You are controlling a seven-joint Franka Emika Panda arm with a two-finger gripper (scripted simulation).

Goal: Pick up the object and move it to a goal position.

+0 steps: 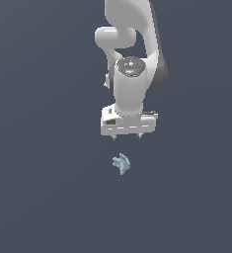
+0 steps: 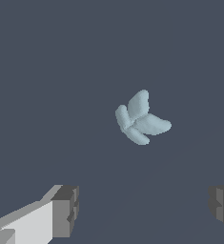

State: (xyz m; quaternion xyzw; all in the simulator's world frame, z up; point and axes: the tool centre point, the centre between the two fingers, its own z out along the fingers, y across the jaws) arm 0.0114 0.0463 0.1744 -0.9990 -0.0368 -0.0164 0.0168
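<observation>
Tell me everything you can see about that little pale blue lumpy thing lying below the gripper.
The object is a small pale blue-grey lump, much smaller than the gripper. In the wrist view it shows four rounded, finger-like lobes fanning out from a shared middle, matte and smooth, softly shaded. It lies alone on the plain dark grey surface. Nothing touches it: the fingers stand wide apart and clear of it. In the exterior view it sits just below the gripper.

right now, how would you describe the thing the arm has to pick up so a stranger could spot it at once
Find the white robot arm hanging over the plain dark grey floor in the exterior view, then look just below its open claw. There lies the object, apart from the claw: a small pale blue-grey lump with several finger-like lobes, the only loose item in sight.
</observation>
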